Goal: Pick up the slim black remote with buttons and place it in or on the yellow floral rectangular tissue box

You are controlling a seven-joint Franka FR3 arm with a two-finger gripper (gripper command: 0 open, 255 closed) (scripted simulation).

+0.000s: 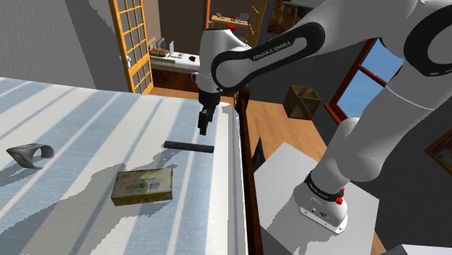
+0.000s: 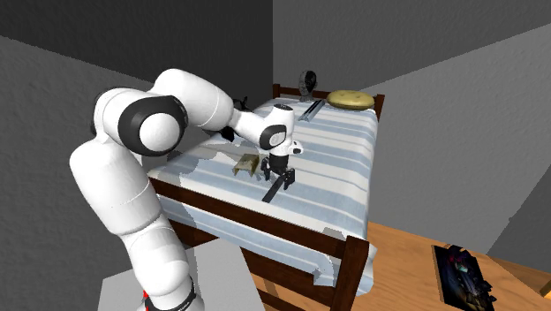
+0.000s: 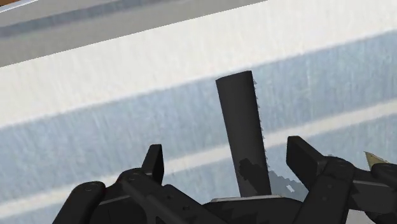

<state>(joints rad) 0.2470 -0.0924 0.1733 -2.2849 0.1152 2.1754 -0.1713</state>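
The slim black remote (image 1: 188, 146) lies flat on the blue and white striped bed cover (image 1: 87, 123), near the bed's edge at the shoulder view's right. My gripper (image 1: 203, 122) hangs a little above its near end, open, touching nothing. In the wrist view the remote (image 3: 242, 133) runs lengthwise between the spread fingers (image 3: 153, 164), which stand clear of it. The yellowish patterned tissue box (image 1: 143, 185) lies flat on the cover, a short way from the remote. In the second exterior view the gripper (image 2: 281, 178) is over the remote (image 2: 268, 194), with the tissue box (image 2: 246, 163) just behind.
A grey curved object (image 1: 30, 154) lies on the cover at the shoulder view's left. The bed's dark wooden rail (image 1: 245, 166) runs between the mattress and my stand (image 1: 304, 195). A round cushion (image 2: 350, 99) and a small dark fan-like thing (image 2: 307, 82) sit at the far end.
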